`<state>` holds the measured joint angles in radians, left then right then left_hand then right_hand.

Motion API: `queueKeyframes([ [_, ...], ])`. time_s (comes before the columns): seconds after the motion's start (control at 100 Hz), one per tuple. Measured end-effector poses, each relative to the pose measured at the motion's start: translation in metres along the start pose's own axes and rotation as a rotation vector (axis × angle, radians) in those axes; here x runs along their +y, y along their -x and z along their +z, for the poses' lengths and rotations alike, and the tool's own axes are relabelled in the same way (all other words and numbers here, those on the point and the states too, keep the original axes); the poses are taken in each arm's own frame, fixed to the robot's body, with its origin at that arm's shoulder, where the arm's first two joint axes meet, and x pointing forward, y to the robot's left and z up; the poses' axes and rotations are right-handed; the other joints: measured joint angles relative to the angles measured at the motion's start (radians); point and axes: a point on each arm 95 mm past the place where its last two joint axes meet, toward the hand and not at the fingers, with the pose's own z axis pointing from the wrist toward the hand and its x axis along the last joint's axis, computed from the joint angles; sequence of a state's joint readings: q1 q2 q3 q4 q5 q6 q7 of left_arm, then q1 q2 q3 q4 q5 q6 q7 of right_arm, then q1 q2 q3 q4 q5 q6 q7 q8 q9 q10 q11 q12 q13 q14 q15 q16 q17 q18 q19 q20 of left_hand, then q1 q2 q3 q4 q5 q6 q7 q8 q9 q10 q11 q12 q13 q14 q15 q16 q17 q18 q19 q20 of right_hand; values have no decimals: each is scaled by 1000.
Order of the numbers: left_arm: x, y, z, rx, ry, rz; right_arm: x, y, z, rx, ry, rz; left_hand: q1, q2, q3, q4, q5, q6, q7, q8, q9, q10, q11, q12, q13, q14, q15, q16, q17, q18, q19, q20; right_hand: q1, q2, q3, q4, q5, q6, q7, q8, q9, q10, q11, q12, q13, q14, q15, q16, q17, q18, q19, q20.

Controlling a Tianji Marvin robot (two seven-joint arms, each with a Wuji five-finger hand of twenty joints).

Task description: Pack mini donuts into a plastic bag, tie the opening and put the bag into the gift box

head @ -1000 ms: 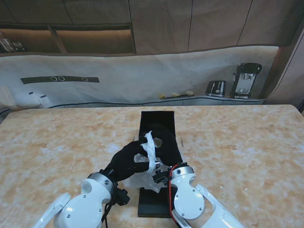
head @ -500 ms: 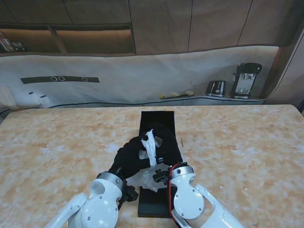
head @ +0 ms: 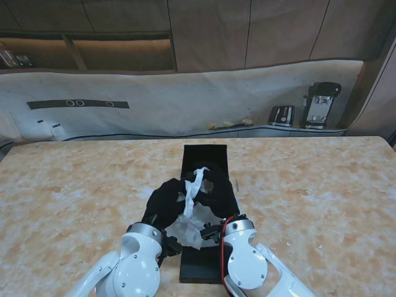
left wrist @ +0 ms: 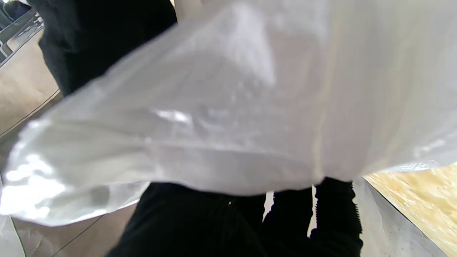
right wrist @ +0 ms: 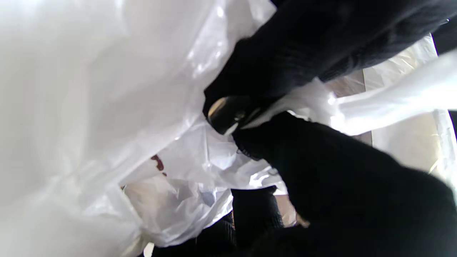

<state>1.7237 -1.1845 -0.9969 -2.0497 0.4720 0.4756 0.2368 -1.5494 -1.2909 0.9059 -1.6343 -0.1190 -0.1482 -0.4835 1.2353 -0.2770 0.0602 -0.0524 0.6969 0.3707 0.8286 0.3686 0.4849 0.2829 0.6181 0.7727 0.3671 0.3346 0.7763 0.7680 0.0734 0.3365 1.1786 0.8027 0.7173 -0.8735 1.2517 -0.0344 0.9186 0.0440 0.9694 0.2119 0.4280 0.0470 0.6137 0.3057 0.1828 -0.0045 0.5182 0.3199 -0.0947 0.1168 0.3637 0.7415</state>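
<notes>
The white plastic bag (head: 190, 226) hangs over the long black gift box (head: 205, 155) at the table's middle. Its twisted neck (head: 195, 181) runs up between my two black-gloved hands. My left hand (head: 166, 202) is closed on the bag from the left, and my right hand (head: 221, 190) grips the neck from the right. The bag (left wrist: 228, 107) fills the left wrist view, with black fingers (left wrist: 332, 214) beneath it. In the right wrist view my fingers (right wrist: 321, 171) pinch a strip of the bag (right wrist: 89, 107). A small reddish-brown patch (right wrist: 157, 162) shows through the film; donuts are otherwise hidden.
The marble-patterned table (head: 322, 185) stretches to both sides of the box. At the far wall a paper-covered counter (head: 154, 99) carries a toaster (head: 281, 114) and a coffee machine (head: 318, 104). Both white forearms (head: 244, 260) rise close together in front of the box's near end.
My left hand and forearm have shifted right, toward the box. The bag's neck has tilted from nearly upright to a slant, and the bag's body has spread nearer to me.
</notes>
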Motion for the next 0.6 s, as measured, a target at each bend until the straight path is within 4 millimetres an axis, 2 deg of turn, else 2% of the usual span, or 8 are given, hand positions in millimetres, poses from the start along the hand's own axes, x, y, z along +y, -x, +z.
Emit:
queueKeyframes([
  [0.11,1,1,2,6,-13,-14,2,0,-1,1,5,8,1,-2,30,-1,12,-27,76,-3,48,-2,-4,63,12,-1,42,22,9,-8,24,0,-1,0,0,-1,-1,3,-1,0,0,0,0,0,0,0,0,0,0,0,0,0],
  [0.2,1,1,2,14,-21,-19,3,-2,-2,3,9,16,1,-2,42,-3,6,-36,149,53,48,-2,0,110,11,-1,67,48,9,-12,30,1,-1,0,2,-1,-1,3,-1,0,0,0,0,0,0,0,0,1,0,0,0,0],
  [0.3,0,1,3,25,-26,-23,4,-3,-4,0,12,38,1,19,67,-5,-73,-22,207,158,48,-1,11,162,7,-1,92,80,-6,-22,39,12,-9,2,11,-2,-9,-5,-3,3,0,0,0,0,0,0,0,1,1,0,0,0],
  [0.32,-1,1,3,26,-28,-23,4,-4,-5,0,11,42,1,28,68,-5,-116,-23,208,180,44,1,15,171,-4,-1,103,89,-9,-22,39,13,-13,2,11,-2,-5,-6,9,31,0,0,0,0,0,-1,0,1,1,-1,0,0],
  [0.37,-3,2,3,29,-33,-23,5,-4,-6,-1,7,49,6,28,68,-6,-157,-28,212,226,16,13,21,187,-9,-5,105,104,-15,-24,39,14,-16,2,12,-3,6,-6,18,59,1,0,0,0,0,-3,0,1,1,-4,0,0],
  [0.42,-5,3,4,33,-40,-21,5,-4,-8,-2,1,56,12,54,80,-6,-169,-29,222,254,16,15,30,193,-8,-15,115,115,-16,-24,42,22,-16,2,23,-16,7,-6,18,80,1,0,0,0,0,-4,0,1,1,-8,0,0],
  [0.56,-11,5,2,51,-60,-16,9,-3,-14,-3,-7,73,13,52,80,-14,-196,-37,250,320,16,17,62,226,-8,-14,129,146,-16,-34,49,26,-16,0,43,-16,2,-19,13,94,1,0,-1,0,0,-4,0,1,1,-9,0,0],
  [0.6,-13,5,1,53,-65,-18,11,-3,-16,-2,-9,73,13,73,80,-12,-220,-38,254,345,16,17,69,238,-4,0,140,159,-16,-35,49,27,-14,-3,50,-16,14,-16,13,119,1,0,-1,0,0,-4,0,1,1,-9,0,0],
])
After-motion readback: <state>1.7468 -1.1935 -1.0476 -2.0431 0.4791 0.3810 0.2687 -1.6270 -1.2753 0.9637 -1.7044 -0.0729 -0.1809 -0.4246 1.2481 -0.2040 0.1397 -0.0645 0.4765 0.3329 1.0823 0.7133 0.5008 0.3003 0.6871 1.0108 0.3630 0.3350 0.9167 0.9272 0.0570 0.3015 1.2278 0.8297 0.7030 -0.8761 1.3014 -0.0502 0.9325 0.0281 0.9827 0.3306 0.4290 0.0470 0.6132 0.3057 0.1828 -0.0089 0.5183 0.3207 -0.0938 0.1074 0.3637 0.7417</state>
